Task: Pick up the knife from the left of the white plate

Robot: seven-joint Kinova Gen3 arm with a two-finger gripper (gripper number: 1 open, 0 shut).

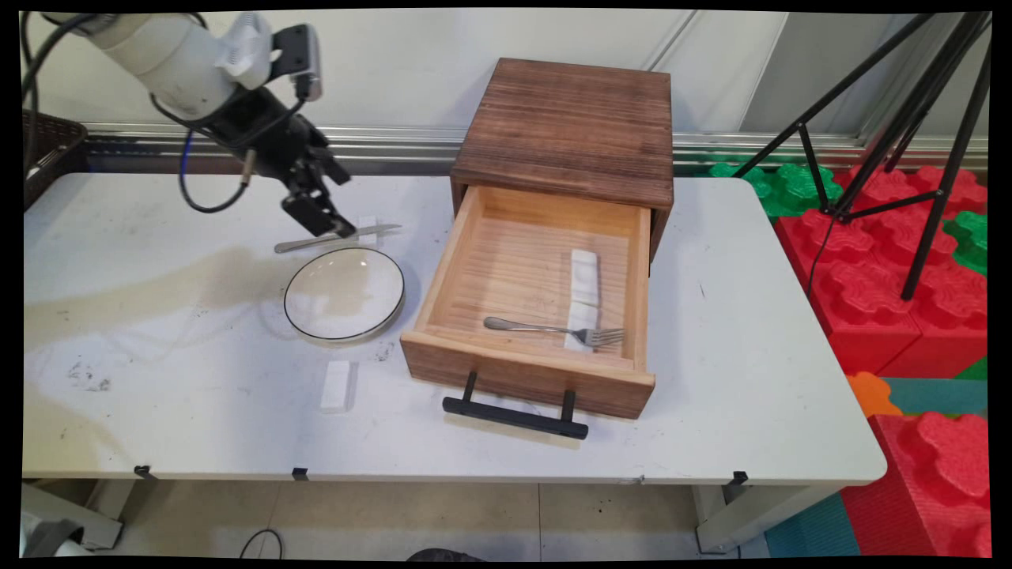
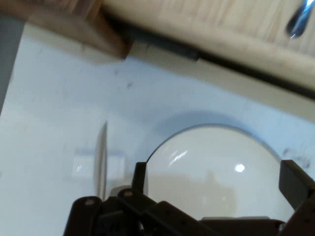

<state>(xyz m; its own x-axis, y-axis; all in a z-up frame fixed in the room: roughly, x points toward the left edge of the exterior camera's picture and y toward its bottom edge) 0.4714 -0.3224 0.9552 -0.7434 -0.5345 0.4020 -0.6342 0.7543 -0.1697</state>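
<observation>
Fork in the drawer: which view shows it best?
The main view. There the fork lies whole on the floor of the open drawer, tines resting on a white block. The hand view catches only a blurred bit of metal at its top right edge, over the drawer's side.

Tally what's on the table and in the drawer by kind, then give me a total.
Knife: 1
Fork: 1
Plate: 1
White blocks: 4 (beside the plate, under the knife, two in the drawer)
Wooden drawer box: 1
Total: 8
</observation>
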